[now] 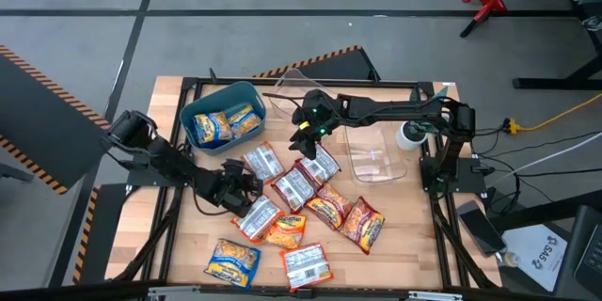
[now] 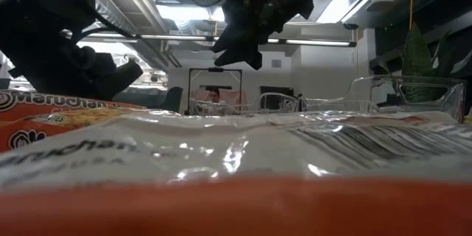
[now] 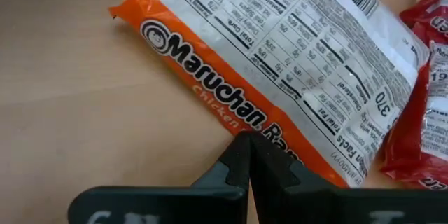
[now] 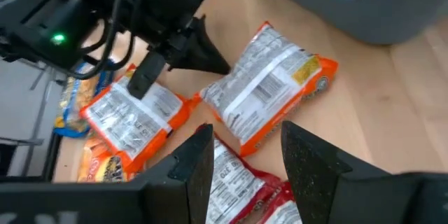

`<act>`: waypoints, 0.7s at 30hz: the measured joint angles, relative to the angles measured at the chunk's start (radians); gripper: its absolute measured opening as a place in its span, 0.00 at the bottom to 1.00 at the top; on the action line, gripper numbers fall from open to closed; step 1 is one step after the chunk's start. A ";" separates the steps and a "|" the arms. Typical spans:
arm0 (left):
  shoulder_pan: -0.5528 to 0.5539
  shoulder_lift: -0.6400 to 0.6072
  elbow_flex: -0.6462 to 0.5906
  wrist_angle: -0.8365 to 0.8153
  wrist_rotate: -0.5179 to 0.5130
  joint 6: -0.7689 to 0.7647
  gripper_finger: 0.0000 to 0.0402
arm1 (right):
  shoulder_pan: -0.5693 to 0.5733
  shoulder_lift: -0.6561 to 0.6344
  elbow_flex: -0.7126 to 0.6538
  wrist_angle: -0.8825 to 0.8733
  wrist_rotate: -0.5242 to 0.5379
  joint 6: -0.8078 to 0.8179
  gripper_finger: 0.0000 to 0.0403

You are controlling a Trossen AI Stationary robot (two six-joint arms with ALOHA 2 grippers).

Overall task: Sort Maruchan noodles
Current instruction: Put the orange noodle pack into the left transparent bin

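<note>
Several Maruchan noodle packets [image 1: 310, 198] lie flat on the wooden table, printed orange, red and blue-yellow. My left gripper [image 1: 246, 188] is shut and low at the left of the pile. Its fingertips [image 3: 248, 143] stand at the orange edge of a packet [image 3: 301, 49] lying with its nutrition panel up. My right gripper [image 1: 303, 141] hangs open, well above the far side of the pile, with nothing between its fingers [image 4: 196, 164]. Red-and-silver packets [image 4: 266, 91] lie below it. Two blue-yellow packets [image 1: 224, 124] lie in the teal bin [image 1: 254, 91]. My left gripper's shut fingertips come slanting down at the long orange edge [image 3: 273, 136] of the packet, which lies flat on the table. I cannot tell whether they touch it.
A clear plastic container [image 1: 376, 150] stands right of the pile, below the right arm. A white round thing [image 1: 411, 134] sits by the right arm's base. Bare wood shows left of the packets and along the near right of the table.
</note>
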State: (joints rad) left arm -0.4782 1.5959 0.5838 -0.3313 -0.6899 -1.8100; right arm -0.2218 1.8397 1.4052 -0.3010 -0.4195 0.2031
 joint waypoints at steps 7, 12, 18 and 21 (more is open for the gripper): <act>-0.070 -0.133 0.011 0.041 -0.211 -0.055 0.00 | 0.000 0.000 0.000 0.011 0.053 0.001 0.38; -0.058 -0.165 -0.004 -0.002 -0.356 -0.005 0.00 | 0.000 0.000 0.000 0.013 0.053 -0.002 0.38; -0.002 -0.094 -0.107 0.235 -0.354 -0.002 0.00 | 0.000 0.000 0.000 0.013 0.065 -0.007 0.38; 0.003 -0.070 -0.158 0.349 -0.319 0.052 0.00 | 0.000 0.000 0.000 0.013 0.069 -0.015 0.38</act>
State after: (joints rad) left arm -0.4751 1.5259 0.4261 0.0178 -1.0086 -1.7584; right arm -0.2218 1.8397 1.4052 -0.2882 -0.3508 0.1884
